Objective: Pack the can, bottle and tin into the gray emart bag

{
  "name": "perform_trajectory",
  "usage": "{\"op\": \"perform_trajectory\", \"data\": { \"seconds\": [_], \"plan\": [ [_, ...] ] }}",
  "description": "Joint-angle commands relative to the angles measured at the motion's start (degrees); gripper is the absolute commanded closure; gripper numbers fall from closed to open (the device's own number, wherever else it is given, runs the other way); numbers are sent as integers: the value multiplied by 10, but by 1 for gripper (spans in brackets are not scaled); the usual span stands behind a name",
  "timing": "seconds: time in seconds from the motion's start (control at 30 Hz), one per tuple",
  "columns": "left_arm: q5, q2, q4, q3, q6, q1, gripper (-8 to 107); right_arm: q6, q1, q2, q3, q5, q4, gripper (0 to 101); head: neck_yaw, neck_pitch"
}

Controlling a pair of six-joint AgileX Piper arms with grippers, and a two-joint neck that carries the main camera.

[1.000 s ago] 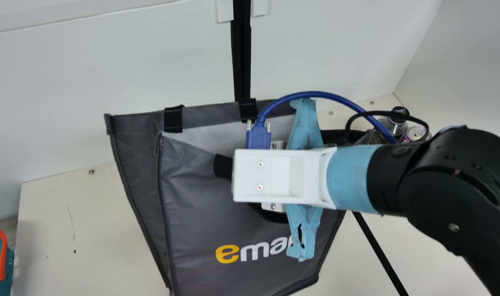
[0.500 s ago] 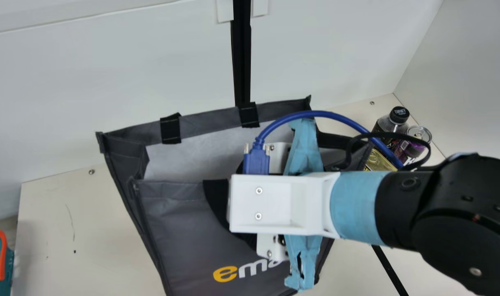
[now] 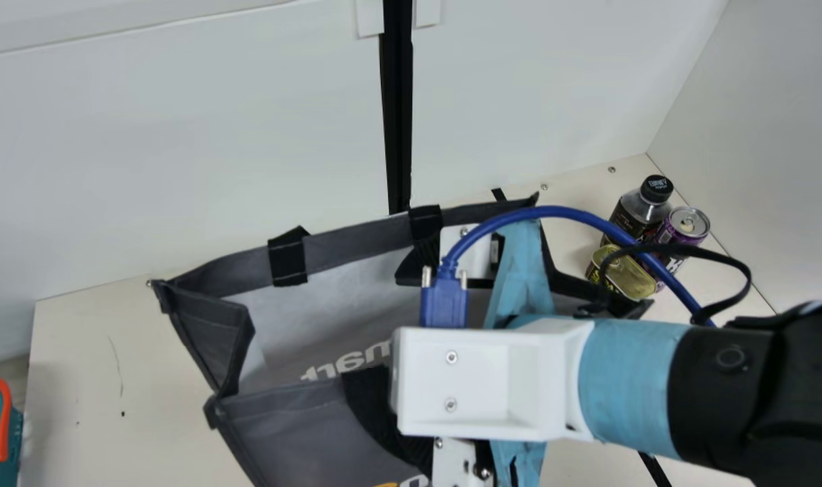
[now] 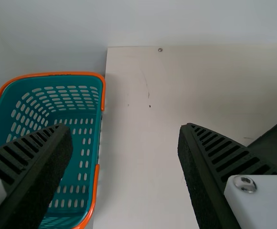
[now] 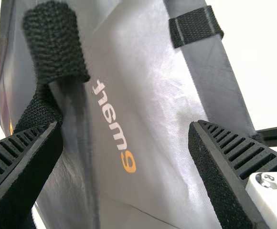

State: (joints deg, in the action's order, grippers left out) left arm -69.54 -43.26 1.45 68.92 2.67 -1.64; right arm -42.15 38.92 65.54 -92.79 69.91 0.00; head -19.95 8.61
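Main view: the gray emart bag (image 3: pixel 295 433), made of dark fabric with black webbing straps, is seen with its mouth spread and its pale lining exposed. The right gripper (image 3: pixel 519 270), wrapped in blue tape, is held over the bag. In the right wrist view the fingers of the right gripper (image 5: pixel 126 126) are parted widely, with bag fabric seen between them; whether that fabric is touched cannot be told.

On the cream table (image 3: pixel 113 358), outside the bag and to its right, are placed the clear bottle with a black cap and dark label (image 3: pixel 637 210), the purple cylindrical metal can (image 3: pixel 685 226) beside it, and the gold-lidded, rounded flat tin (image 3: pixel 624 270) near both.

In the left wrist view the left gripper (image 4: pixel 126 129) is seen released, its fingers well apart, near the teal perforated plastic basket with orange handles (image 4: pixel 81 138).
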Motion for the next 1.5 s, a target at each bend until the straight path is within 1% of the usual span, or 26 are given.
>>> {"op": "perform_trajectory", "data": {
  "seconds": [0.0, 0.23, 0.67, 0.93, 1.17, 1.47],
  "plan": [
    [0, 0, 0, 0, 0, 0, 9, 3, 3, -5, 1, 0, -2, 10, 0, 14],
    [0, 0, 0, 0, 0, 0, 9, 12, 9, -23, 2, 0, -5, 10, 0, 14],
    [0, 0, 0, 0, 0, 0, 9, 40, 2, -51, -17, 0, 22, 10, 0, 14],
    [0, 0, 0, 0, 0, 0, 9, 66, -11, -63, -43, 0, 35, 10, 0, 14],
    [0, 0, 0, 0, 0, 0, 9, 90, -31, -67, -73, 0, 34, 10, 0, 14],
    [0, 0, 0, 0, 0, 0, 9, 118, -98, -63, -114, 0, 15, 10, 0, 14]
  ]
}}
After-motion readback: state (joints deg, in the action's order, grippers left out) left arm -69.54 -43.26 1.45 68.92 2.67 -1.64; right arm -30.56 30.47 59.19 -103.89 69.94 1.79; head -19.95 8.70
